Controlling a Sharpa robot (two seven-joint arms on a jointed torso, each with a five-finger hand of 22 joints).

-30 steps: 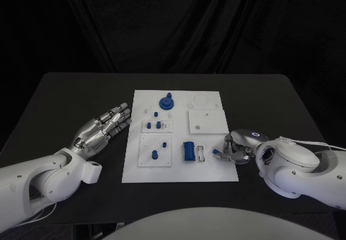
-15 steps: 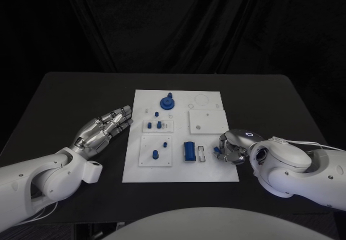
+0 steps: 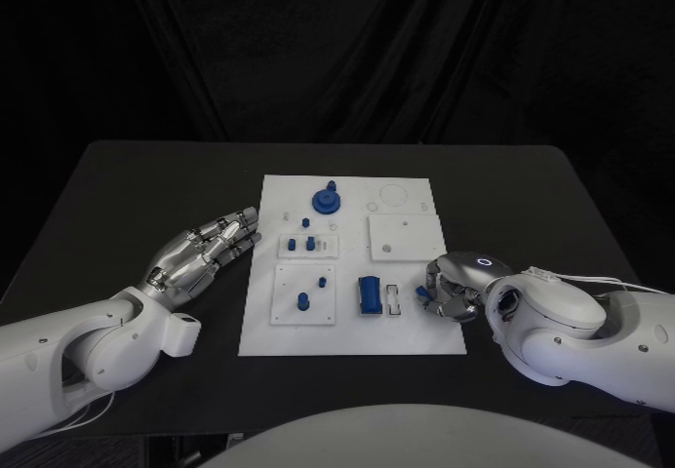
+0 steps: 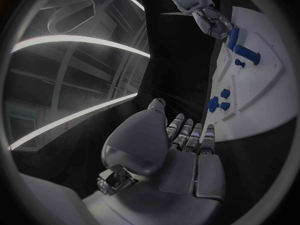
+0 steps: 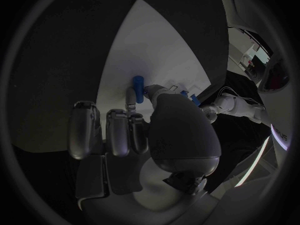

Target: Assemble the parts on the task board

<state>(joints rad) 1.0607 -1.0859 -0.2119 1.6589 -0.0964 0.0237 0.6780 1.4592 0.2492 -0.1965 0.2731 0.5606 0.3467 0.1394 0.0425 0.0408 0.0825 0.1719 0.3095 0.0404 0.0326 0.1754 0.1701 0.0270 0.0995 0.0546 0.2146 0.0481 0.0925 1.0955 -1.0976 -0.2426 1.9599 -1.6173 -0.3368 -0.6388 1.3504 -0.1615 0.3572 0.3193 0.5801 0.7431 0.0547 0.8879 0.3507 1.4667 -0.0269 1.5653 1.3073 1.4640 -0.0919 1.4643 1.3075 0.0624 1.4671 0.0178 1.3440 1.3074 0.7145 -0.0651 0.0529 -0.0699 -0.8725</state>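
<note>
The right hand (image 3: 448, 289) curls its fingers beside the blue block (image 3: 369, 294) at five o'clock of the task board (image 3: 422, 336), whether gripping I cannot tell; the left hand (image 3: 201, 255) is spread, empty; most parts seem still unassembled.

I count 1 task board (image 3: 352, 336), approx 7 blue parts (image 3: 369, 293) on it, 2 hands (image 3: 197, 255), 1 surface (image 3: 127, 195).

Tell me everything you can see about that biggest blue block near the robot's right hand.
The blue block is an upright-looking, rounded oblong piece of matte blue, probably plastic. It sits on the white task board, in its near right part, beside a small pale slotted piece. The right hand hovers just beside it with fingers curled toward it; in the right wrist view a fingertip seems to meet a blue piece, but real contact cannot be told.
</note>
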